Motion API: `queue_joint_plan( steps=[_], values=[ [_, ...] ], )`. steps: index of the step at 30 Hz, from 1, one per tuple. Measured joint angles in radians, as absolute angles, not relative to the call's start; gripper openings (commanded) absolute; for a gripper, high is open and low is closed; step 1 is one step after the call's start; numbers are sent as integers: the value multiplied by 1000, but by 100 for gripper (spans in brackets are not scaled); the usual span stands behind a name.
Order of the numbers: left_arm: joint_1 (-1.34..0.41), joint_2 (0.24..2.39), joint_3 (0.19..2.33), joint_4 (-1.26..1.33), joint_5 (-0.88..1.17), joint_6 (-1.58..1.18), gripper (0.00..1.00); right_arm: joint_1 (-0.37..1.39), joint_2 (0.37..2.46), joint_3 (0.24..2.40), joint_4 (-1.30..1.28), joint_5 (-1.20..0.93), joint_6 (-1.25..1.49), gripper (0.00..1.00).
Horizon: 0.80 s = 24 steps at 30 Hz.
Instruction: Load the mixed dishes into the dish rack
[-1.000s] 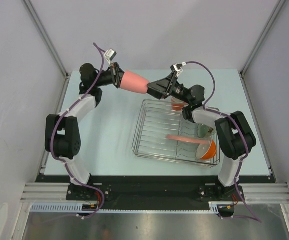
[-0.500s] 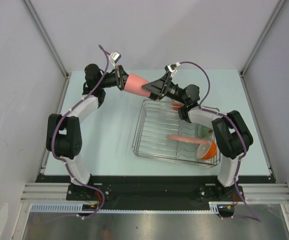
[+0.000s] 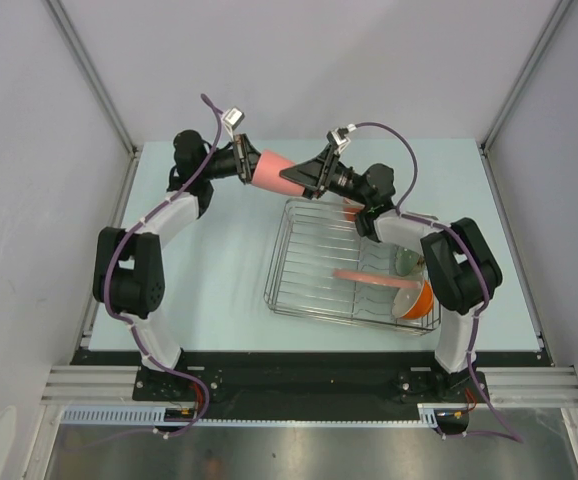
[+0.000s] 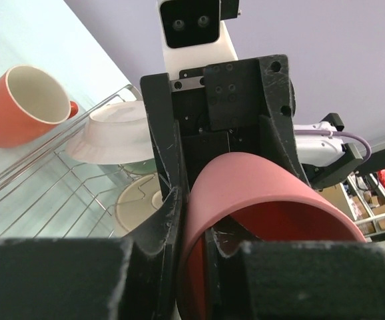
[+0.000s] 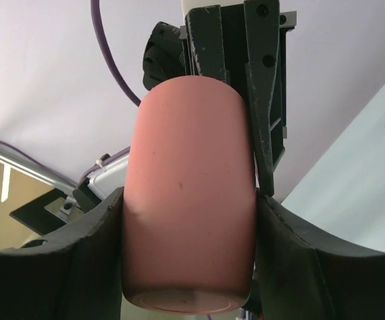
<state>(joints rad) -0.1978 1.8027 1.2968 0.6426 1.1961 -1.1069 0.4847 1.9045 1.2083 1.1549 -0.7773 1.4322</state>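
Pink tumbler (image 3: 269,168) hangs in the air above the far left corner of the dish rack (image 3: 275,288), and both arms hold it. The left hand (image 3: 253,163) pinches its rim, one finger inside. The right hand (image 3: 287,180) has its fingers closed against both sides of the base. The leaf-patterned plate (image 3: 367,276), the orange bowl (image 3: 420,298) and the sage-green bowl (image 3: 406,262) are in the rack already. The orange mug (image 4: 20,107) lies at the far edge; inside or outside is not clear. The tumbler seems to be the main piece left.
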Motion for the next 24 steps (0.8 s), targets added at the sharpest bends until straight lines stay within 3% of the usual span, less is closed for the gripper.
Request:
queue_joint_plan(
  steps=[1,6,10,14,20,24],
  values=[
    [-196,1803,1297,635,1196,-1100,23,484,1906,1210,1158,-779,1431,0],
    [-186,1804,1327,535,1211,-1032,76,478,1906,1222,1132,-795,1419,0],
    [-148,1807,1379,351,1209,-881,80,469,1858,1228,945,-802,1256,0],
    [-76,1807,1390,233,1208,-768,80,469,1743,1290,496,-706,917,0],
    [25,1808,1390,-23,1167,-514,79,519,1705,1606,-167,-429,469,0],
    [39,1809,1382,-123,1134,-400,78,590,1781,1781,-443,-264,306,0]
  ],
)
